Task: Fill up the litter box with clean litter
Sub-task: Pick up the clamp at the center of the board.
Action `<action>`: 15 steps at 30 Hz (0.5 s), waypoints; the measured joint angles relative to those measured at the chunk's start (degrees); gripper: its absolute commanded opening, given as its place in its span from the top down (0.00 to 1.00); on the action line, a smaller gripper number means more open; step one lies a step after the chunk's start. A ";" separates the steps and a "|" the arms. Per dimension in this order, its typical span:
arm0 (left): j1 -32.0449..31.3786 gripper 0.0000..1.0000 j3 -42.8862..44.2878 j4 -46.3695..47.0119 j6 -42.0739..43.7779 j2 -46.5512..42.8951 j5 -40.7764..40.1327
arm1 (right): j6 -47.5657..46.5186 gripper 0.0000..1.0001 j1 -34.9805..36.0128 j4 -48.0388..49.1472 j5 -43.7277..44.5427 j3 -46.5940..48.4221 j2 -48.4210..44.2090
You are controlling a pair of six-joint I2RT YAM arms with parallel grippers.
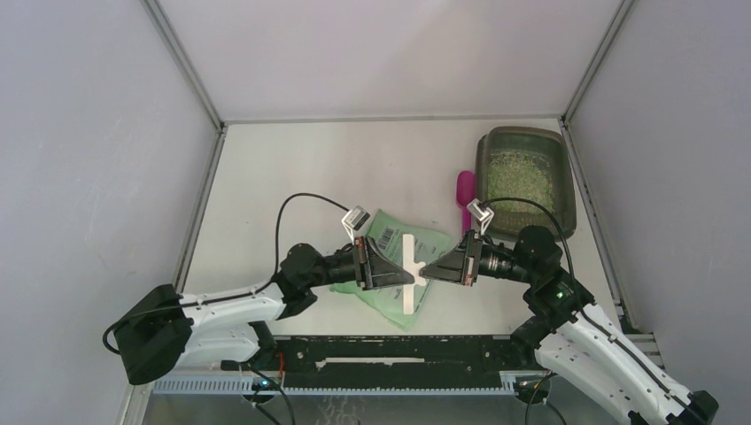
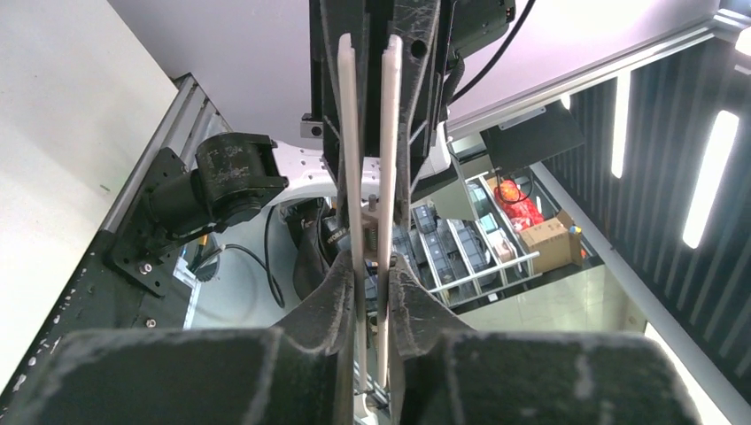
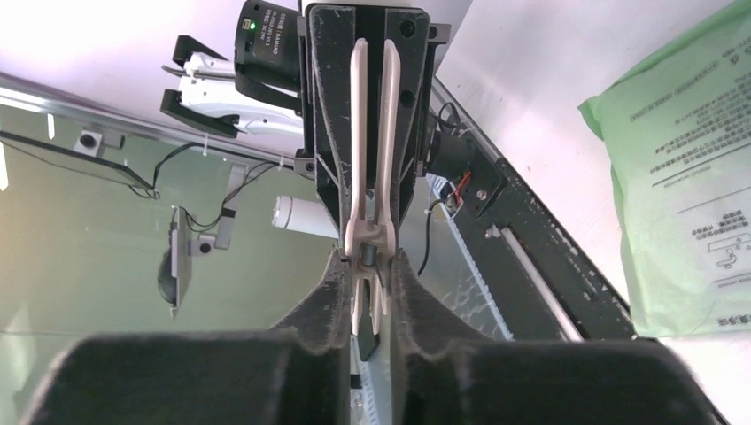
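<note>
My left hand (image 1: 409, 276) and right hand (image 1: 424, 271) both pinch the stiff white clip (image 1: 409, 301) above the floppy green bag (image 1: 392, 232). The litter box (image 1: 569, 199) sits far right with clean litter (image 1: 518, 177) inside: loose and spilly, so I'd grip the rigid rim.

Top view: even, diffuse light, sharp; soft shadows on table (image 1: 292, 168). Left wrist: light strips (image 2: 710, 177) flare at right, foreground dark, soft. Right wrist: upper background blown out; green bag (image 3: 682, 177) bright, print legible.
</note>
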 measured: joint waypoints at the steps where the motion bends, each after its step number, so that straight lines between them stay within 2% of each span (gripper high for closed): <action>1: 0.11 0.75 -0.09 0.24 -0.46 0.00 0.26 | -0.33 1.00 0.02 -0.04 0.13 0.00 0.00; 3: 0.24 0.66 -0.11 0.46 -0.96 0.00 0.37 | -0.46 1.00 0.04 -0.24 0.37 0.00 -0.07; 15: 1.53 0.54 -1.66 0.61 -1.27 -0.81 0.39 | -0.63 1.00 0.07 -1.53 1.66 0.00 -0.31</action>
